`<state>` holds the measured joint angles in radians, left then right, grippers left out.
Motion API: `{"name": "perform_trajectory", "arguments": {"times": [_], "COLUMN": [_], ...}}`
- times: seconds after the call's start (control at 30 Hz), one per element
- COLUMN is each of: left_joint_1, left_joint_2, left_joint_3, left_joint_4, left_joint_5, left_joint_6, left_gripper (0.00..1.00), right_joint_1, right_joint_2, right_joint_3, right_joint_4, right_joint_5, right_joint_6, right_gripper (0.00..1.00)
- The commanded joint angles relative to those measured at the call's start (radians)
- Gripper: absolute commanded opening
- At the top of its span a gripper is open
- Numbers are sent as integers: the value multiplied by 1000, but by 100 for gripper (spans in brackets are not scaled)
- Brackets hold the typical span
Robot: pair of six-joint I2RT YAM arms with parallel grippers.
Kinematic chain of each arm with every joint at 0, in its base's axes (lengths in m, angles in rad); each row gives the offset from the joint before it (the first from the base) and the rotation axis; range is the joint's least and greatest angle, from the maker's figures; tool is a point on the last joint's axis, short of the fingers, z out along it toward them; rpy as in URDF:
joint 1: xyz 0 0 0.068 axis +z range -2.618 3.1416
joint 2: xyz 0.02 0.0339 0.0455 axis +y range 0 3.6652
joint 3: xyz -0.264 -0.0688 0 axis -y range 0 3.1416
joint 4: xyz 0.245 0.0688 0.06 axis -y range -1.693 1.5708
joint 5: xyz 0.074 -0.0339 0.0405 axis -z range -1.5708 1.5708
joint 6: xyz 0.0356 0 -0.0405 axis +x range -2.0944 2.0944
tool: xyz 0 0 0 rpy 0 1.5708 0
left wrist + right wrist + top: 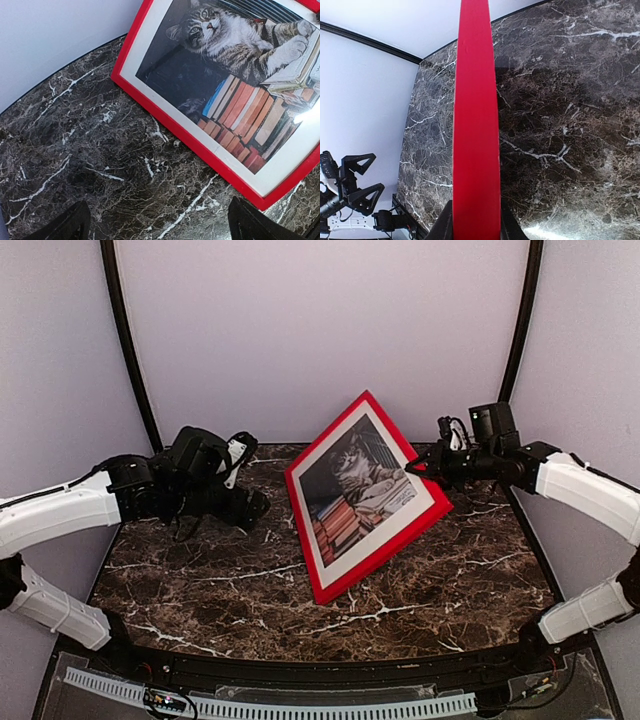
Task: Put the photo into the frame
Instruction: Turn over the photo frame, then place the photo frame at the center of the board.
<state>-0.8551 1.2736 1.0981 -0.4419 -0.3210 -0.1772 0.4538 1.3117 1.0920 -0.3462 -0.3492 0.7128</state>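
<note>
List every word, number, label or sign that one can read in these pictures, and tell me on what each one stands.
No text can be read in any view.
frame: plain red, no label or mark visible.
photo: a cat lying on books; any lettering on the book spines or the open page is too blurred to read.

I counted one red frame (385, 547) on the single marble tabletop (200, 590), holding one cat photo (355, 490) and one white mat (295, 155). Two arms flanked the frame, the left arm (60, 510) and the right arm (590, 485), each with one pair of jaws.
</note>
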Motion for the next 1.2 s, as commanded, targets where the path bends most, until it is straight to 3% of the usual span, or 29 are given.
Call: {"name": "perform_trajectory", "arguments": {"times": [0.0, 0.27, 0.4, 0.57, 0.77, 1.17], "left_joint_1": [7, 8, 12, 19, 36, 96], "left_joint_2": [29, 87, 105, 121, 121, 65], "left_joint_3": [-48, -89, -101, -99, -107, -135], "left_joint_4": [87, 128, 144, 142, 138, 125], "left_joint_5": [64, 80, 86, 92, 87, 84], "left_joint_6": [-67, -88, -91, -95, -108, -106], "left_gripper": [99, 99, 99, 99, 99, 99], "right_joint_1": [-14, -18, -17, -14, -9, -20], "right_joint_2": [-34, -40, -44, -24, -1, 17], "right_joint_3": [-127, -348, -517, -619, -632, -520], "right_joint_4": [218, 439, 636, 723, 677, 354], "right_joint_5": [-75, -105, -102, -87, -82, 26], "right_joint_6": [112, 226, 328, 362, 320, 120], "right_gripper": [27, 34, 37, 42, 52, 57]}}
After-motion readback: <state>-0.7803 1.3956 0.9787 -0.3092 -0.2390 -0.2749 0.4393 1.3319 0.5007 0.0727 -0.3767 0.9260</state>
